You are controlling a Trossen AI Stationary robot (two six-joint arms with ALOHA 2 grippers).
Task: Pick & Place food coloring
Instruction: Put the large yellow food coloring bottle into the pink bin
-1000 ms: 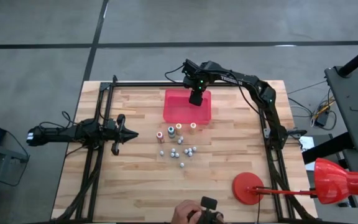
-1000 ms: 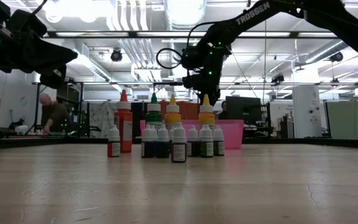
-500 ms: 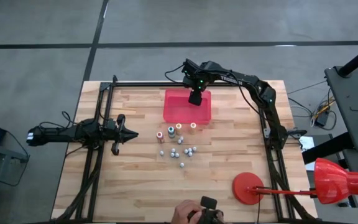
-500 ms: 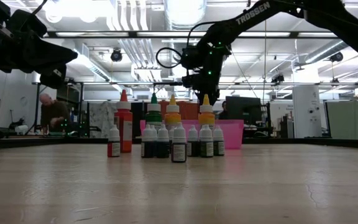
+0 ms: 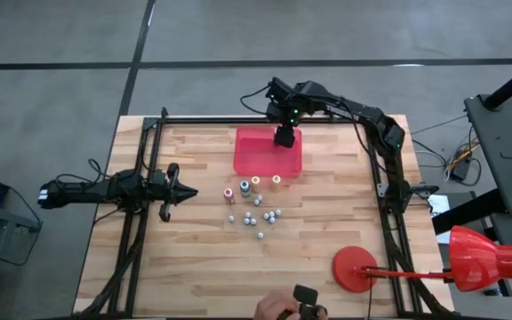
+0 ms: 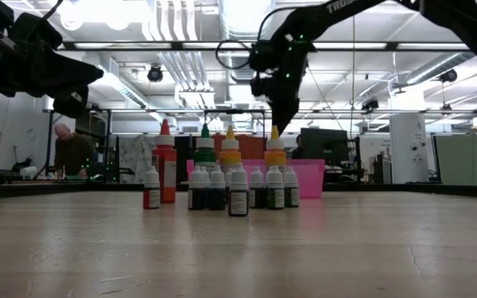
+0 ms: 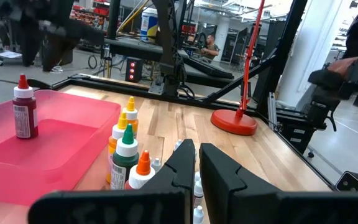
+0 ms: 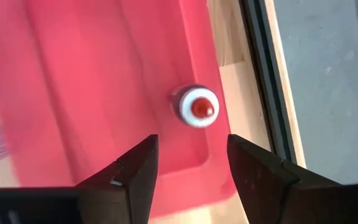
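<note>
I'm hovering the right gripper (image 8: 188, 165) above the red tray (image 5: 252, 158), jaws apart, gripping nothing. One red-capped food coloring bottle (image 8: 195, 106) is standing upright in the tray near its corner. The other bottles (image 5: 254, 200) are clustering on the desk (image 5: 203, 258) just beside the tray. My left gripper (image 5: 185, 190) is sitting together, well apart.

Dark jointed arms (image 5: 345, 111), green light, white TROSSEN lettering

One bottle (image 8: 195, 107) stands in the tray's (image 5: 254, 156) far right corner — the other bottles (image 5: 256, 206) cluster on the table (image 5: 194, 258) before it.
</note>
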